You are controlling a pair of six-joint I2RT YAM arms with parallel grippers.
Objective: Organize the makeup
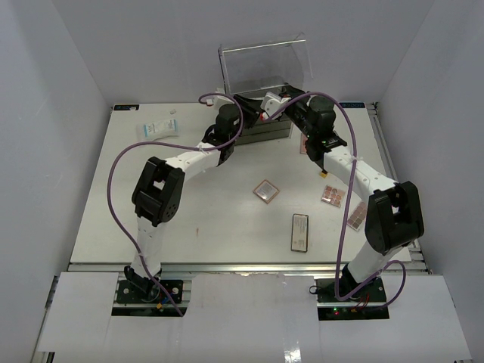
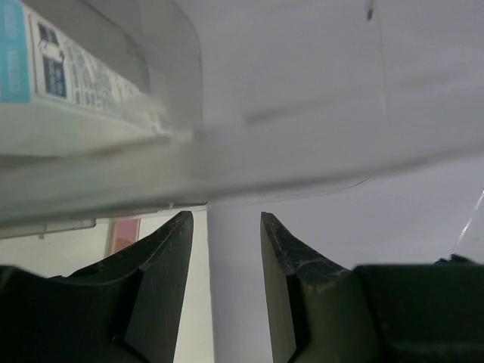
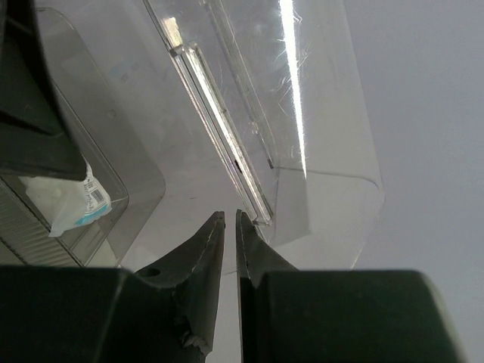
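A white-blue sachet lies inside the clear drawer box, just above and left of my left gripper, which is open with nothing between its fingers. My right gripper is shut and empty, its tips beside the edge of the raised clear lid. The right wrist view shows the sachet in the box's tray. Both grippers sit at the front of the box at the back of the table. On the table lie loose sachets, pink-brown palettes and a black compact.
A third palette lies near the right arm's elbow. The box's lid stands open against the back wall. White walls close in the table on the left, right and back. Purple cables loop over both arms.
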